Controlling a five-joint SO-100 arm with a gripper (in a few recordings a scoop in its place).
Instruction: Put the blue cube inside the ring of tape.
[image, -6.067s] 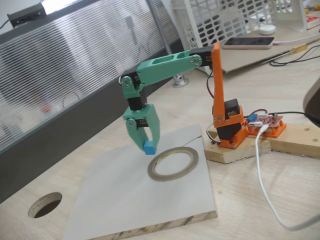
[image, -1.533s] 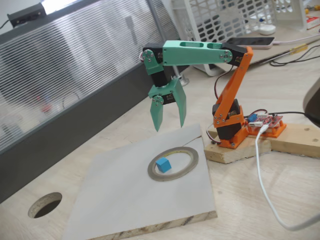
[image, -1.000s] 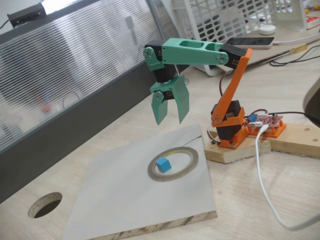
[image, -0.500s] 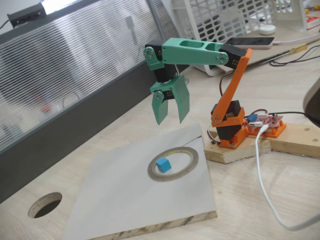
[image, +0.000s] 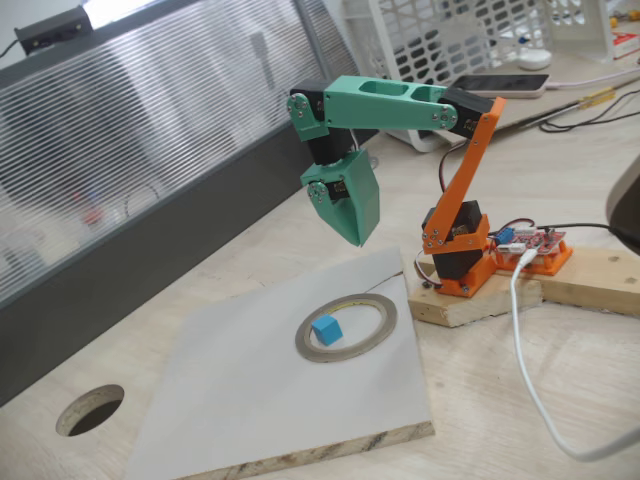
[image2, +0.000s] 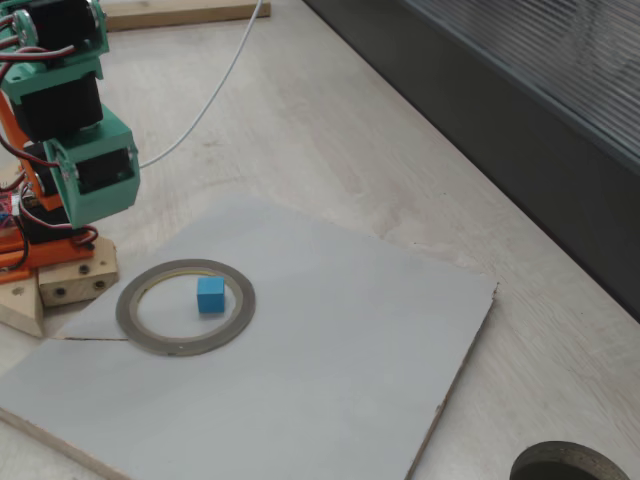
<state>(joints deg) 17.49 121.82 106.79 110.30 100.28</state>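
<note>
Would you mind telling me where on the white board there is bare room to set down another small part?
The board is bare from the tape ring out to its front edge and toward the round hole in the table. Inside the ring sits the blue cube. It is clear of the arm's base and white cable; the gripper hangs shut above.

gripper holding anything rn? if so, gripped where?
Nothing is held. The gripper hangs in the air with its green jaws shut on nothing. The blue cube lies free on the board inside the ring of tape, apart from the gripper.
</note>
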